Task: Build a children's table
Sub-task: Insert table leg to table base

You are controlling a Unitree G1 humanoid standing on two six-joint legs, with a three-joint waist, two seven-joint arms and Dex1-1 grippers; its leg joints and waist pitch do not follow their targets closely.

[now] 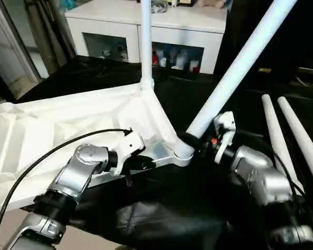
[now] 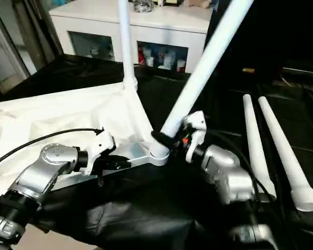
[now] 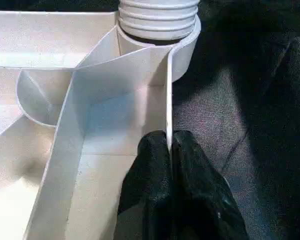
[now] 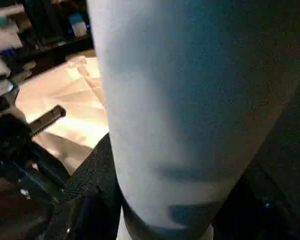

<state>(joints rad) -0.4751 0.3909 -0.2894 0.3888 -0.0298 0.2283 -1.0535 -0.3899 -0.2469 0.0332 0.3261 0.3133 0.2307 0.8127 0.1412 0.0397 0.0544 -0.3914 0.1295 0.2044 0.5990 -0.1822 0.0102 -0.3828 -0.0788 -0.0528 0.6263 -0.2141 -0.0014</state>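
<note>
1. The left end effector (image 3: 169,150) pinches the thin side wall of the table top (image 1: 68,125), near a corner.
2. The right end effector (image 1: 190,139) is wrapped around a tilted leg (image 1: 240,65) at that corner socket.
3. The top lies upside down on the black bench (image 1: 198,99).
4. One leg (image 1: 145,41) stands straight up at the far corner.
5. Two legs (image 2: 271,140) lie on the bench, to the right.
</note>
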